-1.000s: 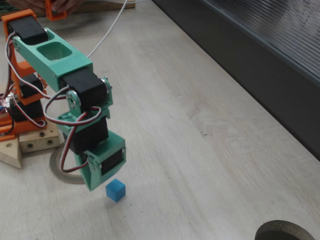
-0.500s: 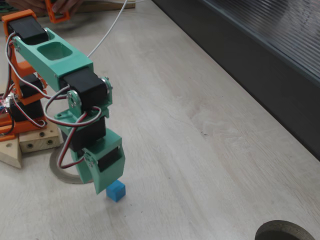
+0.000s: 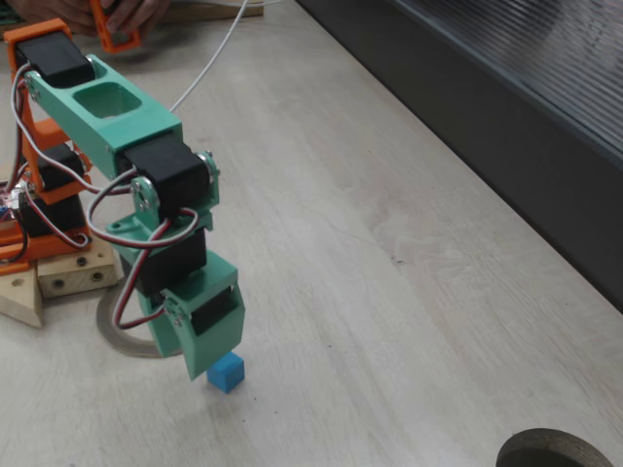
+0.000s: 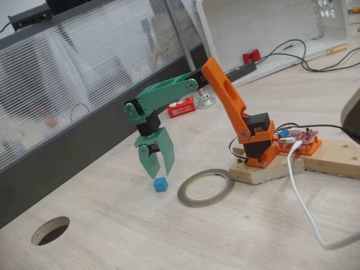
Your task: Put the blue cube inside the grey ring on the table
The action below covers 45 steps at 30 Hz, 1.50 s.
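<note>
The blue cube [image 3: 226, 372] [image 4: 161, 184] rests on the pale wood table [image 3: 389, 292] [image 4: 169, 242]. My green gripper [image 3: 216, 362] [image 4: 160, 171] hangs straight down just over the cube. It is open, with the fingertips [image 4: 151, 174] spread a little wider than the cube and nothing held. In one fixed view the gripper's body hides part of the cube's upper left. The grey ring [image 4: 188, 197] lies flat just right of the cube, between it and the arm's base. In the other fixed view an arc of the grey ring [image 3: 115, 336] shows behind the arm.
A round dark hole [image 3: 555, 449] [image 4: 50, 230] sits in the table. A dark ribbed panel [image 3: 506, 88] [image 4: 67, 152] borders it. The arm's wooden base [image 4: 292, 160] carries a circuit board, and a white cable [image 4: 304, 208] trails across the table.
The gripper has shifted slightly toward the cube, now covering its upper left edge. The cube has not moved.
</note>
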Tool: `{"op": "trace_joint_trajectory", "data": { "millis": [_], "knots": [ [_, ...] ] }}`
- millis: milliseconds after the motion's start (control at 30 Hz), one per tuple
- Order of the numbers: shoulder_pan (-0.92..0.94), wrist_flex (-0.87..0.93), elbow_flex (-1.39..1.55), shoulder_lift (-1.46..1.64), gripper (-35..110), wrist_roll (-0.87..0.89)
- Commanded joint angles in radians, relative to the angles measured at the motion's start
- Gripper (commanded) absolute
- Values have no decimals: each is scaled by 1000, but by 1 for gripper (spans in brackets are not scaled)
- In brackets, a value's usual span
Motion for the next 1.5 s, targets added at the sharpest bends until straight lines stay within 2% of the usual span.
{"op": "trace_joint_trajectory", "data": {
  "millis": [0, 200, 367, 533, 833, 1000, 1200, 1467],
  "knots": [
    [9, 9, -15, 21, 30, 0],
    [9, 5, -15, 20, 30, 0],
    [9, -104, -14, 20, 30, 0],
    [9, -127, -12, 20, 30, 0],
    [9, -129, -2, 17, 30, 0],
    [6, -123, -12, -84, 30, 6],
    [-91, -126, -12, -103, 30, 2],
    [-94, -120, -8, -94, 29, 6]
  ]
}}
